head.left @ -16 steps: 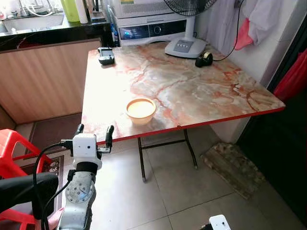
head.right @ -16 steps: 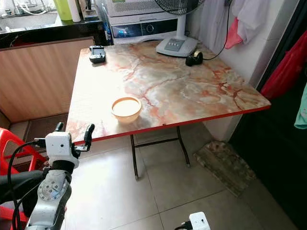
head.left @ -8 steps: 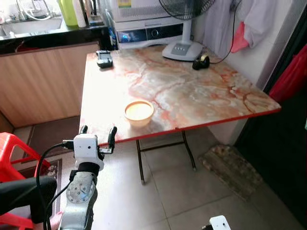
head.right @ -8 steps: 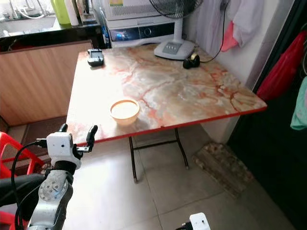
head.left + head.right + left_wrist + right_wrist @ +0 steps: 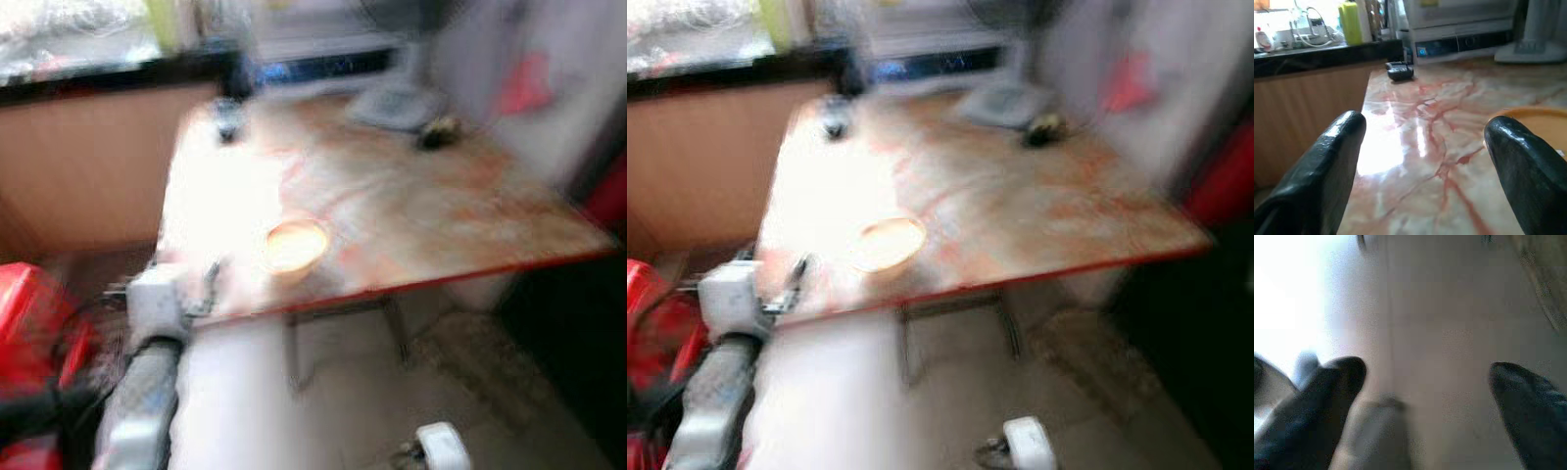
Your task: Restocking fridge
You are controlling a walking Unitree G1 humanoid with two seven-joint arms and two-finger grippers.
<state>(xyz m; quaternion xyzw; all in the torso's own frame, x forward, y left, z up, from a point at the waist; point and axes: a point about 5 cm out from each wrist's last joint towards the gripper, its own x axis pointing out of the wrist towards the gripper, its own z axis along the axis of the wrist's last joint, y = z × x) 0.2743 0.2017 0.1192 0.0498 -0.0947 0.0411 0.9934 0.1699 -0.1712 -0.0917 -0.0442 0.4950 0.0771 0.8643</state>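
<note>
While the head pictures are blurry, the small round cream-coloured bowl (image 5: 295, 246) can be seen sitting on the big marble-look table with a red rim (image 5: 470, 211), close to the table's near edge and nearer its left side. No fridge can be seen. The left gripper (image 5: 1425, 161) is held up just at that near edge, by the table's near left corner, with its two black fingers (image 5: 1334, 147) spread wide and nothing between them. The bowl's rim peeks in beside one finger in the left wrist view. The right gripper (image 5: 1425, 396) hangs low over the pale floor, and its fingers are wide apart and empty too. If the bowl is the thing to carry, a good grab means coming in level, with one finger on each side of the rim, and closing slowly so nothing inside spills. The bowl sits close to the edge, so a bump could knock it off. A red plastic stool (image 5: 34, 313) stands close on the left. A small dark gadget (image 5: 1399, 71) lies at the far left corner, well away. The middle of the table gives open room.
</note>
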